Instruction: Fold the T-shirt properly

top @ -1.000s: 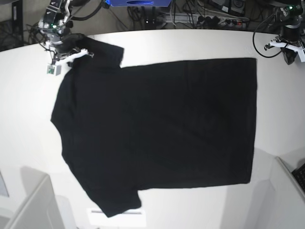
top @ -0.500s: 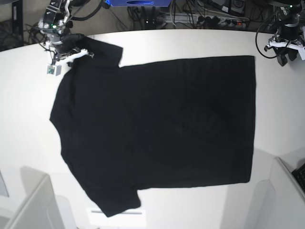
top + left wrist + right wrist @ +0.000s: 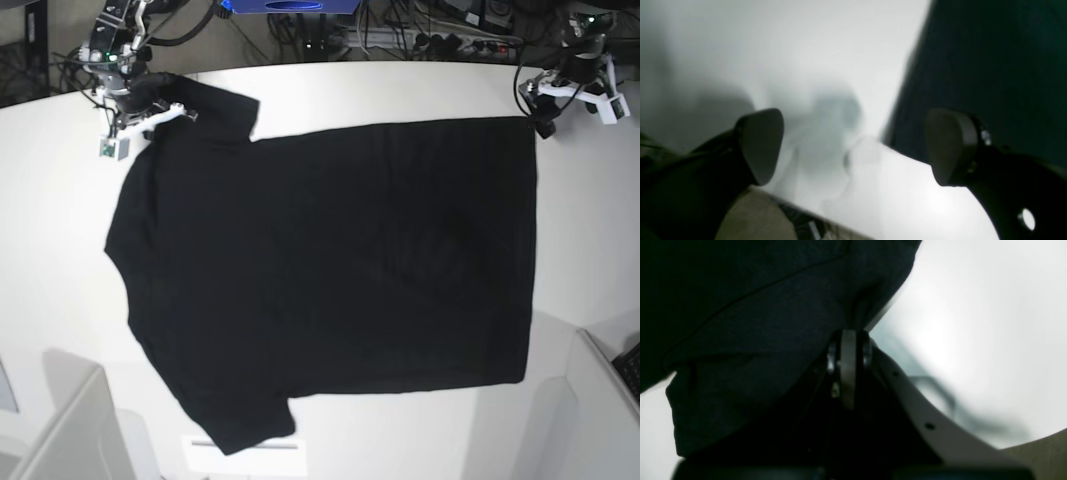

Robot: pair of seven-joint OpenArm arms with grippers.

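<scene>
Pinching the far sleeve at the base view's left, the right gripper (image 3: 150, 112) is clenched on the T-shirt (image 3: 340, 270), its pads pressed together over a bunch of black cloth in the right wrist view. The T-shirt lies spread flat and plain side up across the white tabletop (image 3: 60, 250), sleeves toward the left and hem toward the right; no fold is visible in it yet. At the right, the left gripper (image 3: 548, 112) hovers just beside the hem's far corner, released, its fingers (image 3: 761, 143) standing wide apart with bare tabletop between them and the cloth edge close by one. Judging from this, the folding has barely begun: one corner is gripped, the other not yet, and every fold remains.
</scene>
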